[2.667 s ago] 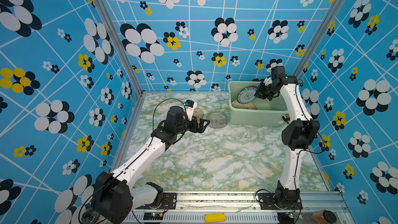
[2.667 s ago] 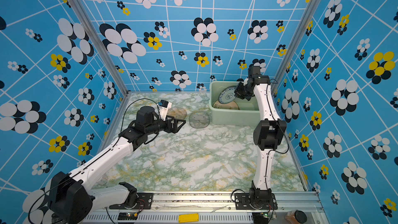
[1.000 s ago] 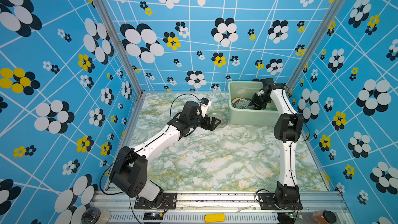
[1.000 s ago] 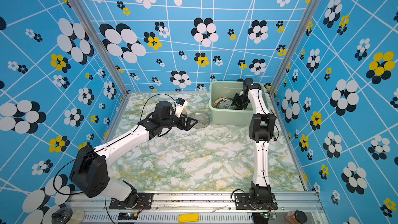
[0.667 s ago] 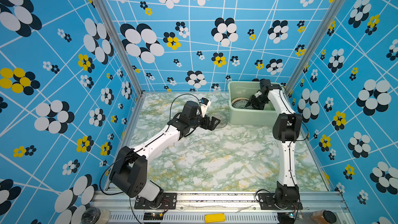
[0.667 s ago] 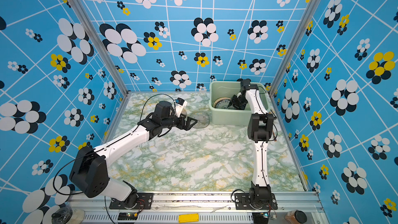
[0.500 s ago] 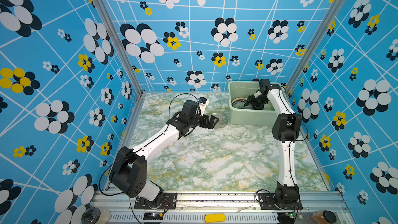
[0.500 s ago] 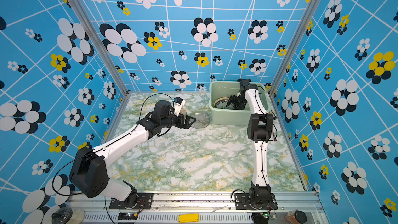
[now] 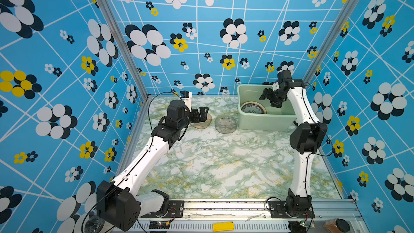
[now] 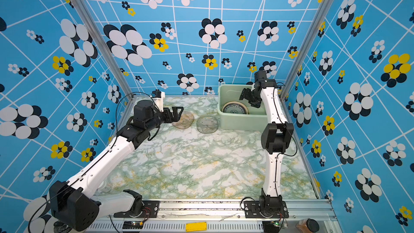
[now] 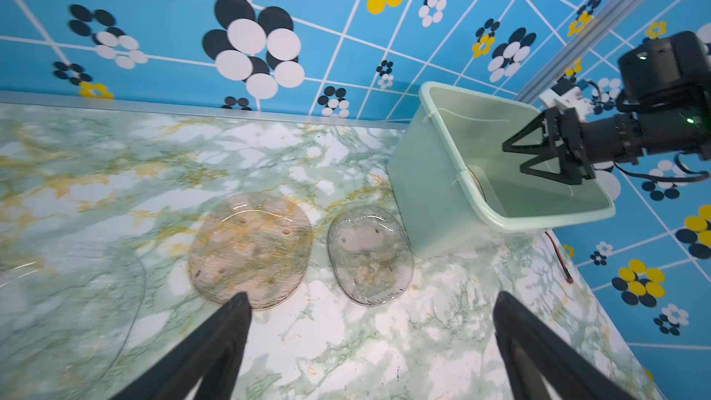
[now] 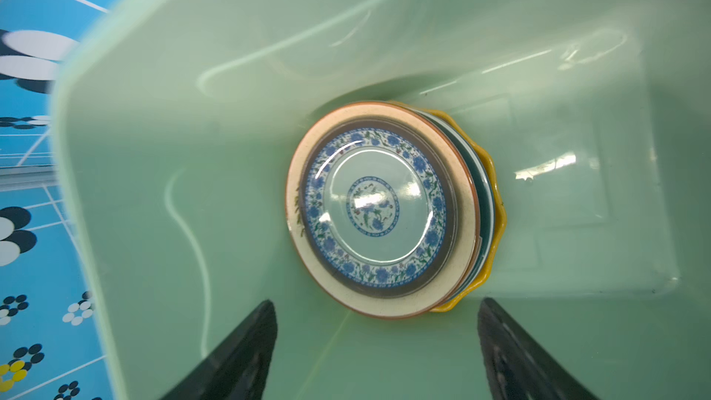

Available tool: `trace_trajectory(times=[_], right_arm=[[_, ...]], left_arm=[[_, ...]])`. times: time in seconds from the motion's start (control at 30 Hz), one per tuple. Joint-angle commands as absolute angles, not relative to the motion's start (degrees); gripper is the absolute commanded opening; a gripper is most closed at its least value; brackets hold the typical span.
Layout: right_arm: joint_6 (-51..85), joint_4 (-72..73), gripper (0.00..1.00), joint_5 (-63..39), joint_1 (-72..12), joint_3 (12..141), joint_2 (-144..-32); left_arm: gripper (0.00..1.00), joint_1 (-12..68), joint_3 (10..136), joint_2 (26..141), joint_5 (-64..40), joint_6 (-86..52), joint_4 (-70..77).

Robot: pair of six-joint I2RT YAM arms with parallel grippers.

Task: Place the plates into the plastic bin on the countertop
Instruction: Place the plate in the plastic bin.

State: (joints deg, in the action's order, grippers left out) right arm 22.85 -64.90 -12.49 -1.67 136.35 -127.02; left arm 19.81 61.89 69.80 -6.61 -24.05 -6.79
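The plastic bin [image 9: 264, 124] [image 10: 242, 124] stands at the back right of the countertop [image 9: 224, 164]. Inside lies a stack of plates [image 9: 253, 108]: a blue-white one [image 12: 375, 205] on top, a cream one [image 12: 461, 202] under it, a yellow scalloped one [image 12: 496, 205] lowest. My right gripper [image 9: 270, 98] [image 12: 377, 303] hangs open and empty above the stack, inside the bin. An amber glass plate [image 9: 202, 123] [image 11: 250, 250] and a grey glass plate [image 9: 225, 125] [image 11: 369, 259] lie left of the bin. My left gripper [image 9: 202, 114] [image 11: 370, 302] is open over the amber plate's near edge.
Blue flowered walls close the back and both sides. A metal rail [image 9: 224, 207] runs along the front edge. A red and black wire [image 11: 559, 255] lies beside the bin. A blurred clear glass rim [image 11: 65, 302] shows near the left gripper. A brown jar [image 9: 337, 226] sits outside the front right corner.
The right gripper has opened and risen; the blue-white plate it held now lies on the stack. The left gripper has drawn back from the grey plate toward the amber one.
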Motion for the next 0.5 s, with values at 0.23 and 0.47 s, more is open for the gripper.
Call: trace_trajectory(times=[0.23,0.47], right_arm=[[25.53,-54.48,0.79,-10.38,-10.09,119.64,-102.21],[37.05,-42.37,0.74,-8.91,-18.74,94.48,-84.75]], left_arm=[[0.99,6.98,49.98,53.71,-13.87,-37.73,-2.53],[0.99,6.33,51.40,47.55,-11.89,-38.17,-18.11]])
